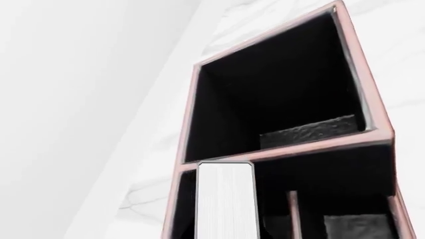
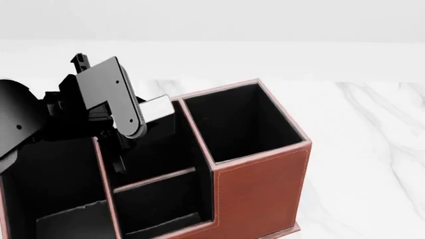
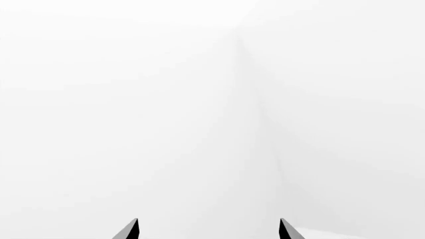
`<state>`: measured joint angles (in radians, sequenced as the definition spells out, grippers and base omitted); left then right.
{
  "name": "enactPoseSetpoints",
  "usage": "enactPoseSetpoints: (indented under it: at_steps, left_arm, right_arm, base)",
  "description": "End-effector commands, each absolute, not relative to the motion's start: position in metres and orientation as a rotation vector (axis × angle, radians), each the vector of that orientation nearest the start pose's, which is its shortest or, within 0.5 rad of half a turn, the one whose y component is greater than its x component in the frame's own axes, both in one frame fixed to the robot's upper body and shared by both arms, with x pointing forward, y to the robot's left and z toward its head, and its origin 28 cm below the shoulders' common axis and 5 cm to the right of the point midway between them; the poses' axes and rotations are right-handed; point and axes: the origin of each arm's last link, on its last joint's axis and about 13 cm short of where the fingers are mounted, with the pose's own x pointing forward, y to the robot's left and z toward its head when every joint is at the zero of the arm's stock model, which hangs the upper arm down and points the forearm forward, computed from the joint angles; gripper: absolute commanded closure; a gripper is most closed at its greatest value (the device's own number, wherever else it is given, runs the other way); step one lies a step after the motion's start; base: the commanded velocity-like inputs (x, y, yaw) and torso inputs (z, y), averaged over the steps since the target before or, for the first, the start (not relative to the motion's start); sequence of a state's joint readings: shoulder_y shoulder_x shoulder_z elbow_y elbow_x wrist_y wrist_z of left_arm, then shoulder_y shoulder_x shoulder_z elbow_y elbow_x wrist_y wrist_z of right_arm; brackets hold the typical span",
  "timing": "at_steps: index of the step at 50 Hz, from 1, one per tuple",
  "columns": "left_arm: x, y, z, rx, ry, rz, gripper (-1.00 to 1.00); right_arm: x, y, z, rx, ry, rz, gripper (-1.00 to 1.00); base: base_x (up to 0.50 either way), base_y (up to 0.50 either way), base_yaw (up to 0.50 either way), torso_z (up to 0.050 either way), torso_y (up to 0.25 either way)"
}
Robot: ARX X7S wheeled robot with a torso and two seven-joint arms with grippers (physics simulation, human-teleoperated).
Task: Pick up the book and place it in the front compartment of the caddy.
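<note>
The caddy is red-brown leather with pale stitching along its edges and a black lining. The book shows white page edges. The bench is white marble with faint grey veins. The left gripper is black.

Light is bright, even and diffuse, with no single source apparent. The white marble bench and background are nearly washed out; the right wrist view is almost pure white haze. The caddy has black-lined interiors that fall to flat darkness with little detail. Shadows are soft and faint. Edges look slightly soft in the left wrist view, where the book glares white at 6 o'clock
</note>
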<state>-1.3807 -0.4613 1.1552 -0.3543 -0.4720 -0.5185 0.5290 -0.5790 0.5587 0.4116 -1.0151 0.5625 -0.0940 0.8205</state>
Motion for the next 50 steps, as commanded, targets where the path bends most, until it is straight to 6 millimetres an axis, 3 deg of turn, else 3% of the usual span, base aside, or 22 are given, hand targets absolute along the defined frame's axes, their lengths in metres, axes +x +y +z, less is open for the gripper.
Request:
enactPoseSetpoints:
  at_steps: [1, 15, 16, 25, 37, 50]
  left_arm:
    - [0.392, 0.224, 0.247, 0.796, 0.156, -0.810, 1.00]
    - [0.397, 0.225, 0.243, 0.828, 0.154, -0.766, 1.00]
    - [0.397, 0.224, 0.243, 0.833, 0.159, -0.762, -1.00]
    - [0.397, 0.224, 0.247, 0.848, 0.147, -0.759, -1.00]
    - [0.389, 0.222, 0.270, 0.776, 0.079, -0.783, -1.00]
    - [0.345, 0.215, 0.309, 0.573, -0.129, -0.847, -1.00]
  right_arm:
    - [0.090, -0.170, 0.185, 0.115, -0.569, -0.534, -1.00]
    - [0.090, -0.170, 0.186, 0.114, -0.572, -0.533, -1.00]
    - [0.090, -0.170, 0.186, 0.114, -0.572, -0.533, -1.00]
    - [0.090, -0.170, 0.186, 0.116, -0.575, -0.532, -1.00]
    - [0.090, -0.170, 0.186, 0.120, -0.577, -0.529, -1.00]
    - [0.089, -0.170, 0.187, 0.123, -0.580, -0.525, -1.00]
  base:
    - [0.00, 0.00, 0.00, 0.000, 0.000]
    - [0.00, 0.00, 0.00, 0.000, 0.001]
    - [0.00, 0.00, 0.00, 0.000, 0.000]
    - [0.00, 0.00, 0.00, 0.001, 0.000]
    - [0.00, 0.00, 0.00, 0.000, 0.000]
    - [0.00, 0.00, 0.00, 0.000, 0.000]
